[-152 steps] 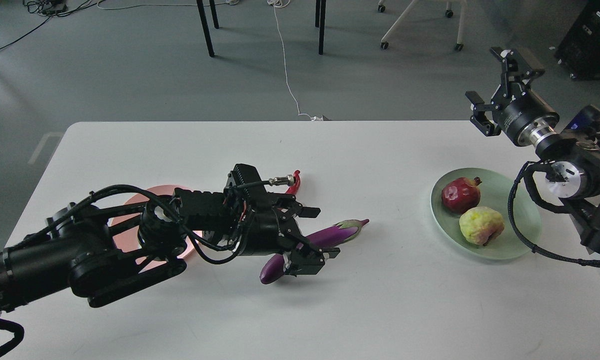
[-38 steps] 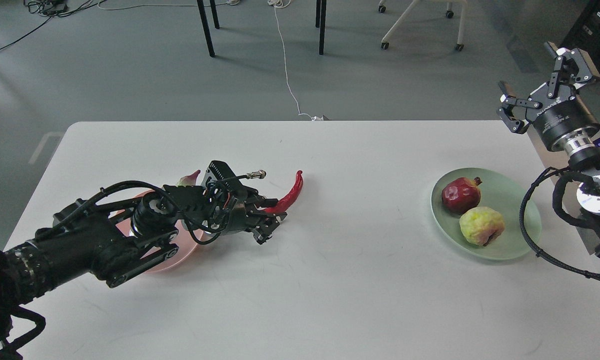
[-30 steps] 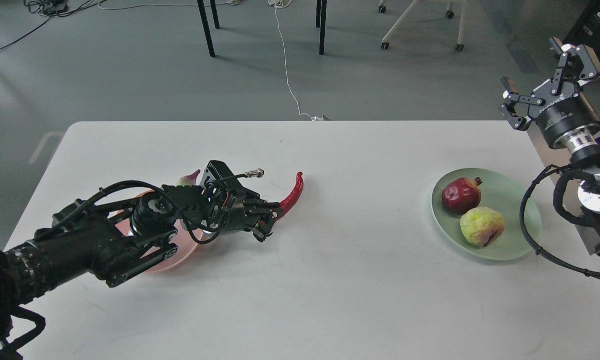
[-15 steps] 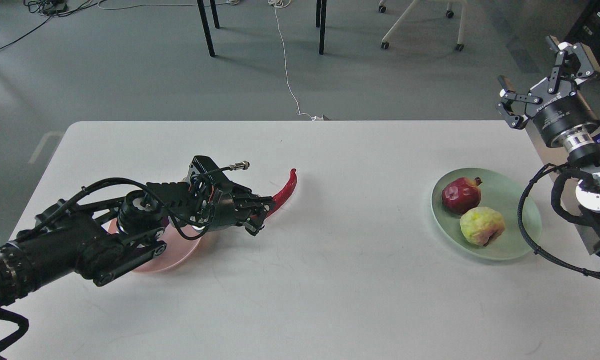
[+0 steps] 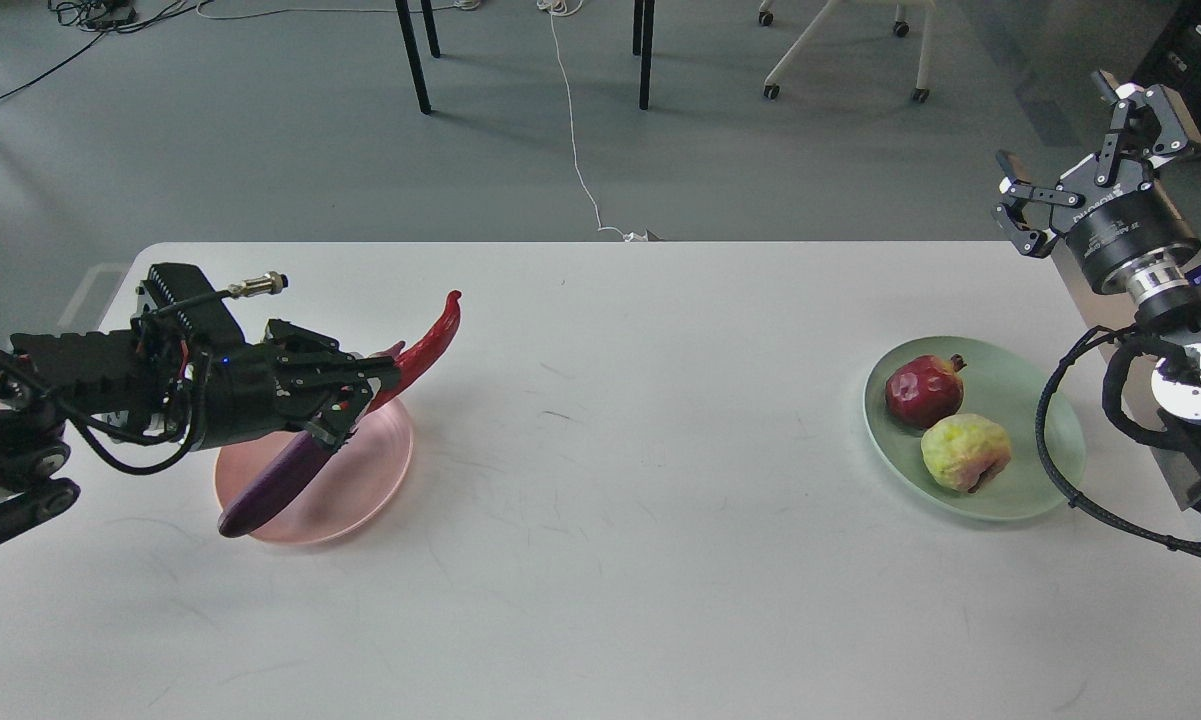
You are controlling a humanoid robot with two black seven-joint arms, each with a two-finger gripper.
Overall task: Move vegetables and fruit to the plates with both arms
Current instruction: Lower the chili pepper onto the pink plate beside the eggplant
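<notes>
My left gripper (image 5: 365, 385) is shut on the stem end of the red chili pepper (image 5: 428, 338) and holds it above the far edge of the pink plate (image 5: 360, 480). The purple eggplant (image 5: 278, 482) lies across the pink plate, its cap hidden behind the gripper. The dark red pomegranate-like fruit (image 5: 920, 388) and the yellow-green fruit (image 5: 963, 451) sit on the mint green plate (image 5: 1020, 400) at the right. My right gripper (image 5: 1090, 135) is open and empty, raised beyond the table's far right corner.
The white table (image 5: 640, 520) bears only the two plates. On the grey floor beyond it stand black table legs (image 5: 412, 55), a white cable (image 5: 572, 130) and a wheeled chair base (image 5: 840, 50).
My left gripper has drawn back to the left with the chili pepper, lifting it off the table to above the pink plate, which uncovers the eggplant. The right arm has barely moved.
</notes>
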